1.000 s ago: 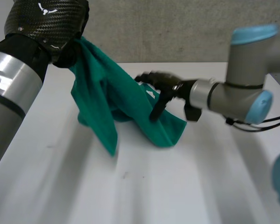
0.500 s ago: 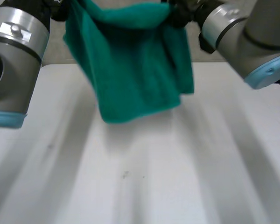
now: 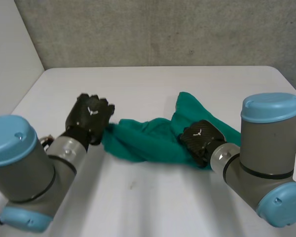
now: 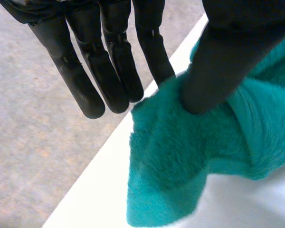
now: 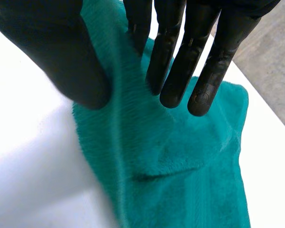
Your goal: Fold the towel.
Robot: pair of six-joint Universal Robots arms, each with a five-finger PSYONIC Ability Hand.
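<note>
Lying bunched on the worktop [image 3: 153,197], the green towel [image 3: 153,140] has come down from where both arms held it hanging half a second ago, so it looks laid down but too rumpled to fold. The left robot hand [image 3: 91,114] pinches the towel's left end between thumb and finger, and the right robot hand [image 3: 201,139] pinches a ridge at its right end. Only the towel's own creases seem to stand in the way.

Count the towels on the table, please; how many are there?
1. The green towel lies bunched on the white table, with the left hand at one end and the right hand on the other.
</note>
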